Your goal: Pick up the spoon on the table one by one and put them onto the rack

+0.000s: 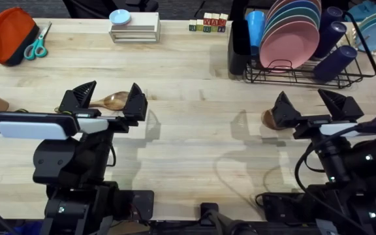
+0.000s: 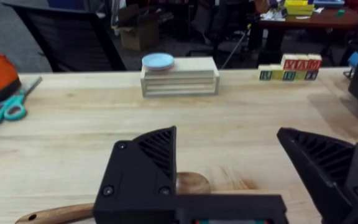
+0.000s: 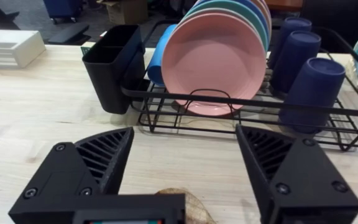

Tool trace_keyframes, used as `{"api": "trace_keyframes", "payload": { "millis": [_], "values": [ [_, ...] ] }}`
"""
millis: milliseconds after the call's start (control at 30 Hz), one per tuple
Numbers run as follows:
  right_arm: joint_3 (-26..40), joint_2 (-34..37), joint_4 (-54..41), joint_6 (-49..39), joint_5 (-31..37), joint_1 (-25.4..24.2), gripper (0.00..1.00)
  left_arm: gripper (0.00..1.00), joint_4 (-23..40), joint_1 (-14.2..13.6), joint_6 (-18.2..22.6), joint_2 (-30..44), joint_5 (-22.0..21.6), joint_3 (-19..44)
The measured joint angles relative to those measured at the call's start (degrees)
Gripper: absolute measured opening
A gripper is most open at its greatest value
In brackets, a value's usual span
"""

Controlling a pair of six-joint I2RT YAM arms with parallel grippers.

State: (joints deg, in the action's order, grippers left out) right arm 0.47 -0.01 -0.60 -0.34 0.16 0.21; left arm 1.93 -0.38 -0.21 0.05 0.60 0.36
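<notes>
1. Neither wooden spoon has reached the rack (image 1: 344, 77) yet; both lie on the table (image 1: 194, 130), so by my reading the whole task is still ahead.

2. The left spoon (image 1: 109, 101) lies on the table's left half, its oval bowl showing between the fingers of the left gripper (image 1: 107, 98), which hangs over it with jaws spread wide and pinching nothing. In the left wrist view the slim handle runs off to one side.

3. The right spoon (image 1: 271, 120) lies in front of the rack, well apart from it, with the bowl peeking out beside the right gripper (image 1: 309, 106), whose jaws are likewise spread and empty. Its handle is hidden under the arm, so I cannot tell which way it points.

4. The rack is thin black wire, already holding a row of smooth pink and teal plates (image 1: 291, 32) and dark blue cups (image 1: 335, 62). A tall black utensil holder (image 1: 239, 46) with matte plastic-looking walls stands at its left end, the likely place for the spoons.

5. The spoons are brown wood with a visible grain; the table is pale butcher-block planks.
</notes>
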Motion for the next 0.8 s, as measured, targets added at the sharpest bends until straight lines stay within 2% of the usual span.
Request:
{"api": "trace_keyframes", "payload": {
  "millis": [133,667,767,800],
  "values": [
    [0.00,0.02,-0.20,-0.04,0.00,0.00,0.993,0.993,2.32,0.00,0.00,0.05,-0.02,0.00],
    [0.18,0.00,-0.40,-2.24,0.45,0.00,0.993,0.993,2.36,0.00,0.00,0.04,-0.02,0.00],
    [1.97,0.00,-4.17,-3.31,0.57,0.00,0.993,0.993,2.36,0.00,0.02,0.04,-0.02,0.00],
    [6.59,0.00,-13.31,-4.53,0.68,0.00,0.993,0.993,2.36,0.00,0.02,0.04,-0.02,0.00]
  ]
}}
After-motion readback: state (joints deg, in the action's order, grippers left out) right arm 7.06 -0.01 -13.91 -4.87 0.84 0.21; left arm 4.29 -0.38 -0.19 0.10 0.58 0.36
